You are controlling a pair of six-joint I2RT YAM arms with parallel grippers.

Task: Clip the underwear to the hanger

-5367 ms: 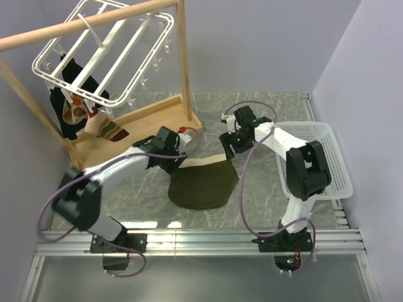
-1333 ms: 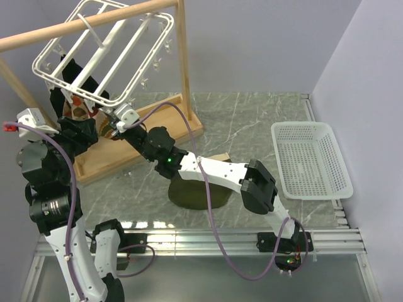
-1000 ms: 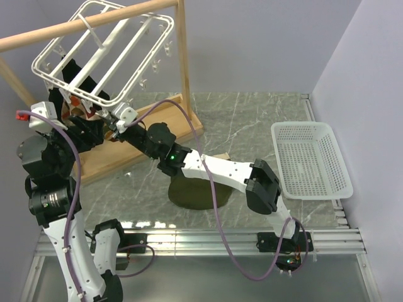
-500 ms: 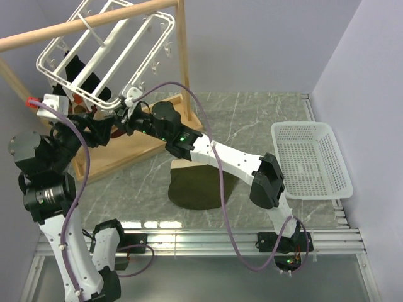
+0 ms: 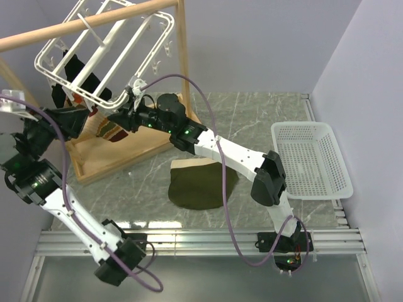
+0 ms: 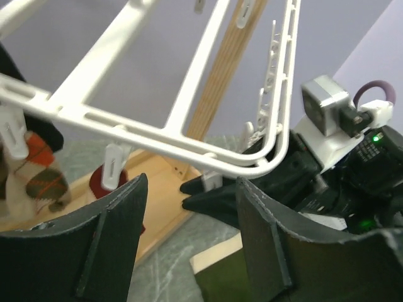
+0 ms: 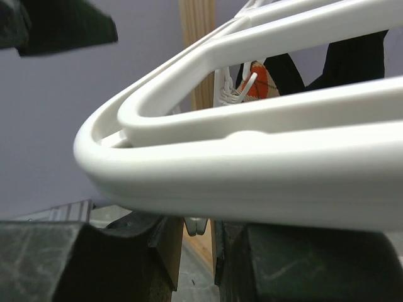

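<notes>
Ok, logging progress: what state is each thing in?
Dark olive-green cloth underwear: flat on table, unclipped.
White plastic drying-frame hanger: hanging tilted from wooden rail.
Black garment behind tan-red sock: clipped to hanger.
White mesh basket: empty.
Left gripper: open, empty.
Right gripper: shut on small white clip.

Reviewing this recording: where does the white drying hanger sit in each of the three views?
Top external: hanger at upper left, tilted.
Left wrist: hanger bars cross the upper half, rounded corner at right.
Right wrist: hanger corner fills the middle, very close.
Shared landmark: the stand's upright wooden post, seen next to or behind the frame.
</notes>
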